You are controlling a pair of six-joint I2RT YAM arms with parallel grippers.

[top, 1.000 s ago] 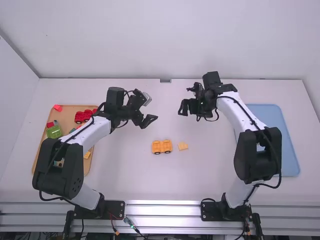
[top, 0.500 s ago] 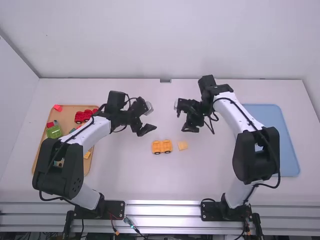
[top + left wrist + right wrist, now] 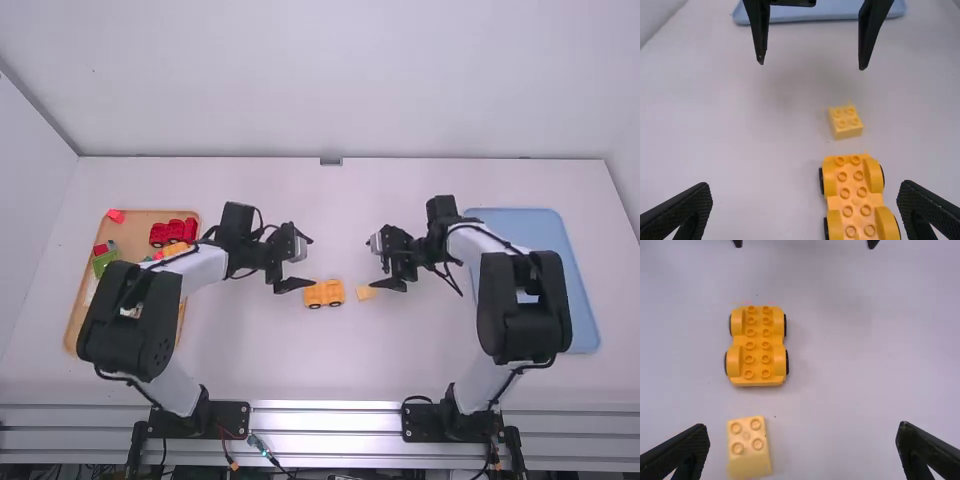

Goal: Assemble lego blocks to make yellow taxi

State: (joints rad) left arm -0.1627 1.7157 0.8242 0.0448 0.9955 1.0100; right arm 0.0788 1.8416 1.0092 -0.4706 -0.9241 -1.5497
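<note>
Centrally: one orange-yellow plastic wheeled base [image 3: 757, 346], studs up, presumably for stacking; one pale-yellow studded brick [image 3: 748, 447], near for pickup; left gripper [image 3: 805, 187], right gripper [image 3: 803, 427], both spread, empty.

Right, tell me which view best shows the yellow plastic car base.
The right wrist view: the yellow plastic car base is whole, its studs clear. The left wrist view crops one end; the high view has it small.

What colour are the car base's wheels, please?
The wheels are black, clearest in the right wrist view.
</note>
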